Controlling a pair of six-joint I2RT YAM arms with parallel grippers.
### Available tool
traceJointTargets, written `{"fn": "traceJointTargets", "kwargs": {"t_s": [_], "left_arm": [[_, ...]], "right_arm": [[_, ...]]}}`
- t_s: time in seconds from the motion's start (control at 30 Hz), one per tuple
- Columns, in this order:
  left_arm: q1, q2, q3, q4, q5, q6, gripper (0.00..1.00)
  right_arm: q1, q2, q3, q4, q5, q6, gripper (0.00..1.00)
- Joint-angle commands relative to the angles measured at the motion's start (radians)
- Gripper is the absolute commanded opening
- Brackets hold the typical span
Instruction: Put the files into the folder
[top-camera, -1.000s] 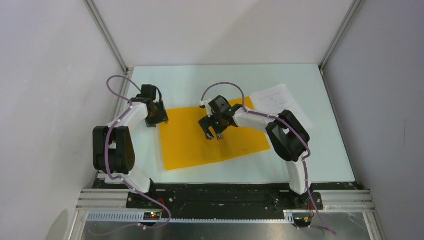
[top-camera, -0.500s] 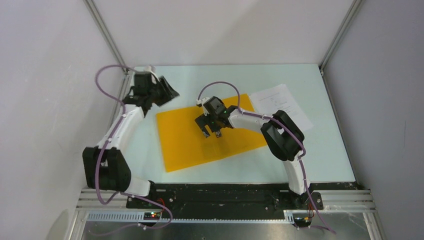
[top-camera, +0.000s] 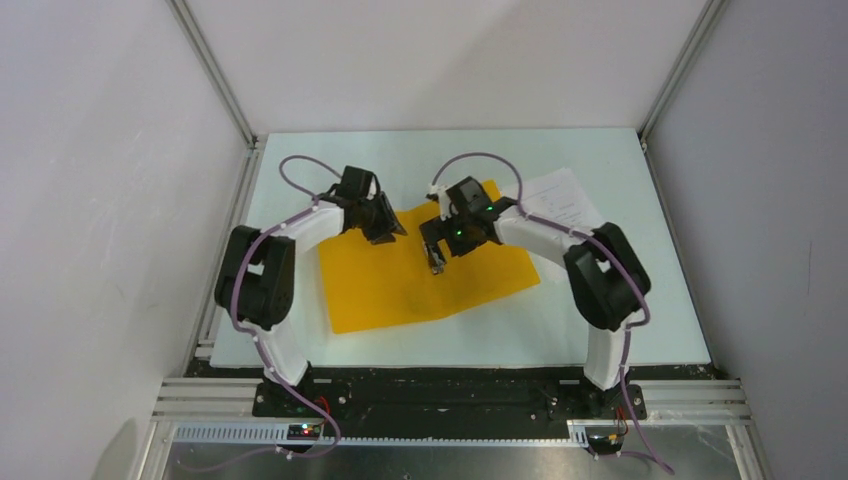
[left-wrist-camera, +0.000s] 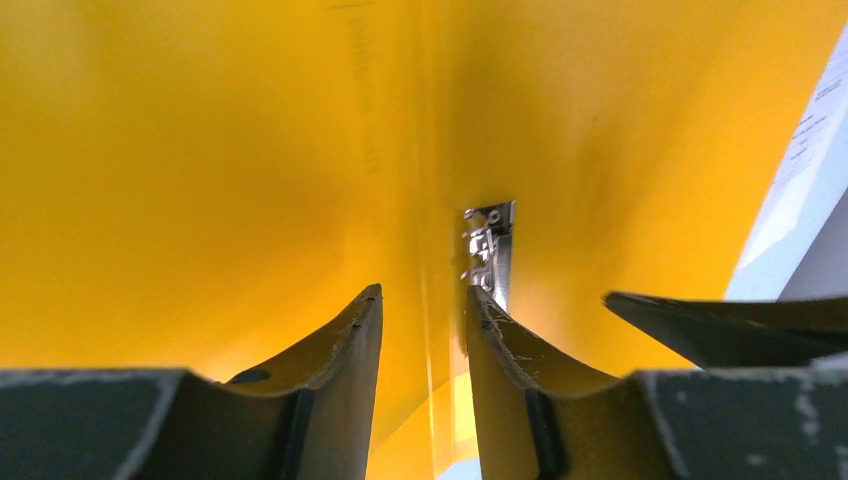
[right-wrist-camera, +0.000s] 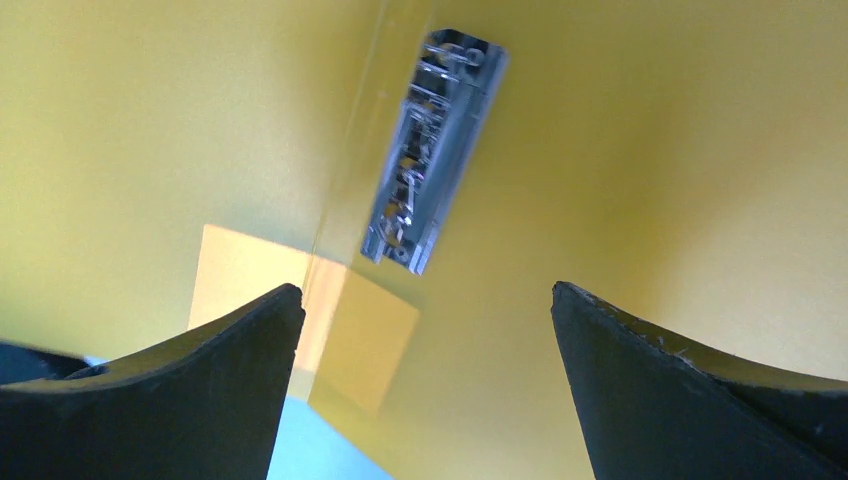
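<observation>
Robot lab cell: white panel walls (top-camera: 450, 60), aluminium frame rails (top-camera: 210, 70), bench table (top-camera: 660, 300).

You swung the left gripper (top-camera: 385, 228) right, over the folder's (top-camera: 430, 290) far edge, and narrowed its jaws.

A pale table (top-camera: 600, 330) is sitting between grey walls (top-camera: 100, 150). Two shiny metal posts (top-camera: 212, 72) are standing at its back corners. A metal rail (top-camera: 690, 400) is lying along the front.

Orange folder (top-camera: 400, 285) lies open, files (top-camera: 565, 195) beside it.
</observation>
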Motion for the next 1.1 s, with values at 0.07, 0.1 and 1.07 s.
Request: {"fn": "traceJointTargets", "kwargs": {"t_s": [0.07,0.1,1.07], "left_arm": [[-0.077,0.119,0.11,0.03,-0.03,-0.026,0.39],[-0.083,0.14,0.125,0.03,-0.027,-0.03,0.38],[-0.148,0.25,0.143,0.029,-0.063,-0.152,0.18]], "right_arm": [[-0.109,-0.192,-0.076,-0.023,-0.075,0.034,0.97],[-0.122,-0.207,-0.1,-0.023,-0.089,0.033,0.95],[-0.11,-0.19,-0.247,0.059,-0.117,-0.009,0.68]]}}
